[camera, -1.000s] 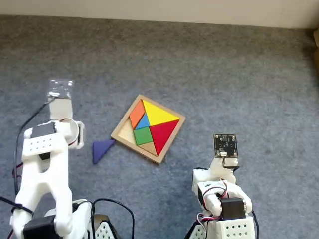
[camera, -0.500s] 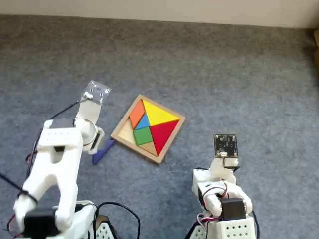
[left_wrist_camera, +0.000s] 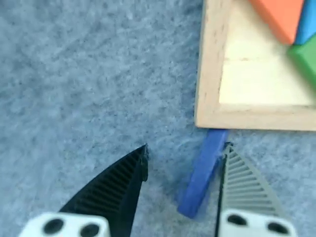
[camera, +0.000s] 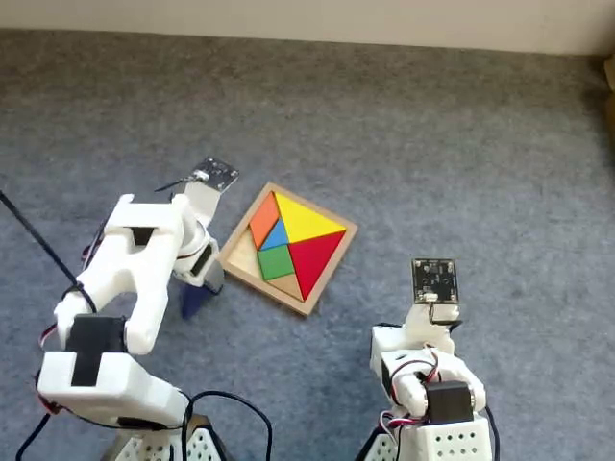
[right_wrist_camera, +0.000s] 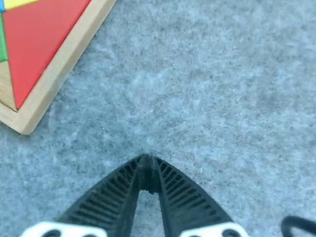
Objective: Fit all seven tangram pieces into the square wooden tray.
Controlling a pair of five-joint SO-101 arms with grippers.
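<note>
Beside a corner of the tray [left_wrist_camera: 210, 69], the left arm [camera: 144, 259] bends low, its left claw [left_wrist_camera: 186, 148] spread wide around the blue triangle [left_wrist_camera: 202, 173], gripping nothing; the piece lies on the grey carpeted worktop [camera: 461, 144] by the wooden rim. Farther off, the right claw [right_wrist_camera: 145, 159] hangs pinched shut, empty.

The desk [camera: 432, 144] is covered edge to edge in a grey, felt-like carpet. Two things lie directly on it. The square wooden tray [camera: 332, 273] sits near the middle, turned so its corners point along the desk. A blue triangular piece [left_wrist_camera: 202, 173] lies just beside the tray's left corner.
</note>
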